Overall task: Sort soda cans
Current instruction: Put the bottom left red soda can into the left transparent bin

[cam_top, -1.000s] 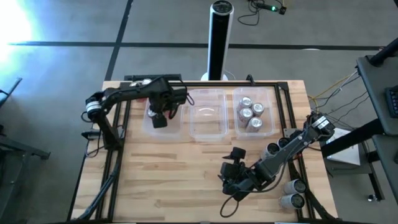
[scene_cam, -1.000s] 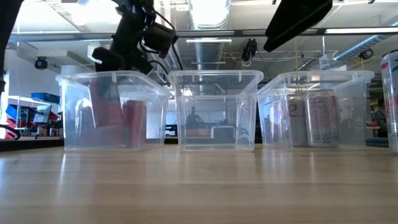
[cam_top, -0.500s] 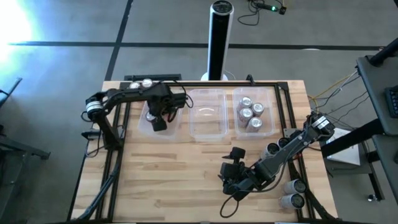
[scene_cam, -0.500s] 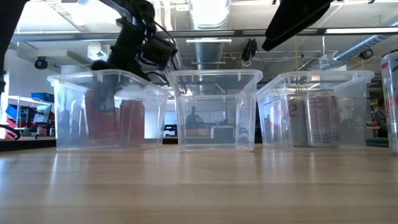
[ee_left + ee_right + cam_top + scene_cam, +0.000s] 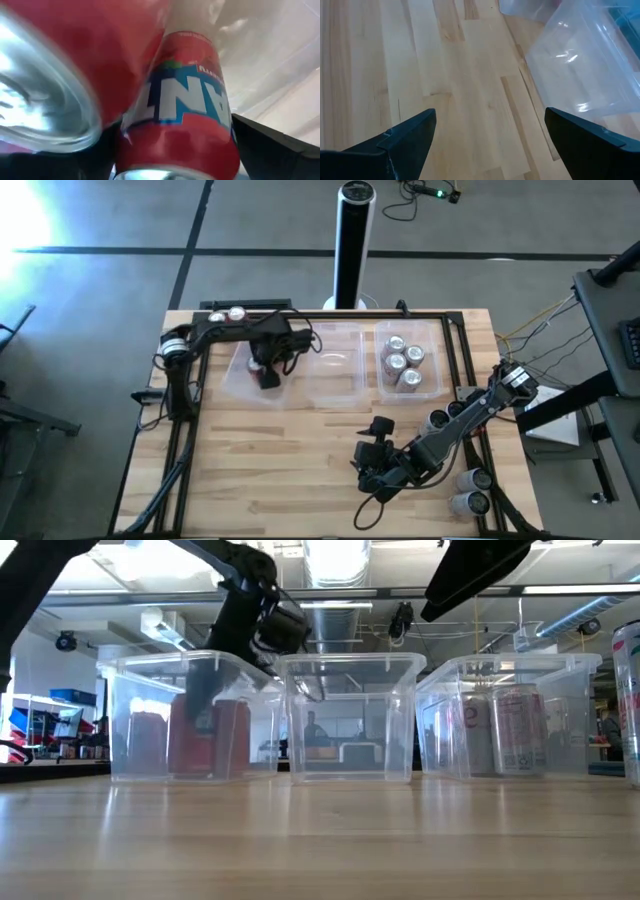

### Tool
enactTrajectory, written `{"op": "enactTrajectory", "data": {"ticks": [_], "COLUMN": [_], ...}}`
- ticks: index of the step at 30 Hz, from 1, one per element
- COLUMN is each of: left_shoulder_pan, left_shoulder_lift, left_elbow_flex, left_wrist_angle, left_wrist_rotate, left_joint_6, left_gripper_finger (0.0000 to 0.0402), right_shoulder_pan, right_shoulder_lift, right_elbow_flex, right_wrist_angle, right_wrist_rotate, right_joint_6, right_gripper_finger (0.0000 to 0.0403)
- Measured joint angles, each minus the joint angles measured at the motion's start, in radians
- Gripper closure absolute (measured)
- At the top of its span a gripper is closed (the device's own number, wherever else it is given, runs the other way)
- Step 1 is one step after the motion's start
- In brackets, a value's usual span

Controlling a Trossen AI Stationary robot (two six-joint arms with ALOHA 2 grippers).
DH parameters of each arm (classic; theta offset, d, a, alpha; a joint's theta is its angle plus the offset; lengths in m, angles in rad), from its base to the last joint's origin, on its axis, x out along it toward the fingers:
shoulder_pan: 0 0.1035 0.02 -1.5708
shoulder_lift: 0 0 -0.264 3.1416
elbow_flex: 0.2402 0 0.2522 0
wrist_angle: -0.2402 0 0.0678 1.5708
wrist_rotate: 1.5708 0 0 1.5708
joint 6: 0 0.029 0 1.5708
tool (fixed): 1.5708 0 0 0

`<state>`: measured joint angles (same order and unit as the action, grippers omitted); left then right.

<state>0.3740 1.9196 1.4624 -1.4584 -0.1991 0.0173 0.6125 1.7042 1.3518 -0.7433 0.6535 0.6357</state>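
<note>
My left gripper (image 5: 266,370) reaches down into the clear left tub (image 5: 233,383), shut on a red soda can (image 5: 185,100). A second red can (image 5: 75,65) stands close beside it. In the low view the red cans (image 5: 210,735) show through the tub wall. The middle tub (image 5: 335,398) holds nothing. The right tub (image 5: 441,370) holds several silver cans (image 5: 403,360). Loose cans stand at the table's right edge (image 5: 470,490) and far left corner (image 5: 226,313). My right gripper (image 5: 372,468) hovers open over bare wood near the front. My left gripper has the red can's body (image 5: 220,135) between its two fingers; one dark finger (image 5: 272,150) lies against the can's side. It comes from above, slanting down into the tub. The can stands about upright, low in the tub; whether its base rests on the floor I cannot tell.
The left tub sits close against the middle tub. A black cylinder on a stand (image 5: 353,240) rises behind the table's far edge. A tall can (image 5: 628,700) shows at the right edge of the low view. Bare wood lies along the table's near left.
My left gripper has gone down into the left tub and toward the table's right. The red can has gone from tilted and raised to about upright and low in the tub. The tub has slid, first toward the left edge, then back toward the middle tub.
</note>
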Motion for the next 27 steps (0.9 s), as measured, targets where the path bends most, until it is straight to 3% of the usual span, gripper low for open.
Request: {"op": "enactTrajectory", "data": {"ticks": [10, 20, 24, 27], "left_shoulder_pan": [0.001, -0.011, 0.009, 0.058], "left_shoulder_lift": [0.006, -0.264, -0.365, -0.398], "left_elbow_flex": [0.189, 0.129, 0.077, 0.044], "left_wrist_angle": [-0.110, -0.113, 0.018, 0.175], "left_wrist_rotate": [0.026, 0.046, -0.086, -0.010], "left_joint_6": [-0.049, -0.081, -0.083, -0.092], "left_gripper_finger": [0.0053, 0.0055, 0.0055, 0.0055], "right_shoulder_pan": [0.000, 0.003, 0.003, -0.002], "right_shoulder_lift": [0.000, 0.000, 0.000, 0.000], "right_elbow_flex": [0.000, -0.004, -0.006, -0.007], "right_wrist_angle": [-0.003, -0.006, -0.006, 0.006], "right_wrist_rotate": [-0.006, -0.008, -0.007, -0.004], "right_joint_6": [0.002, 0.011, 0.011, 0.008], "right_gripper_finger": [0.0035, 0.0035, 0.0035, 0.0035]}}
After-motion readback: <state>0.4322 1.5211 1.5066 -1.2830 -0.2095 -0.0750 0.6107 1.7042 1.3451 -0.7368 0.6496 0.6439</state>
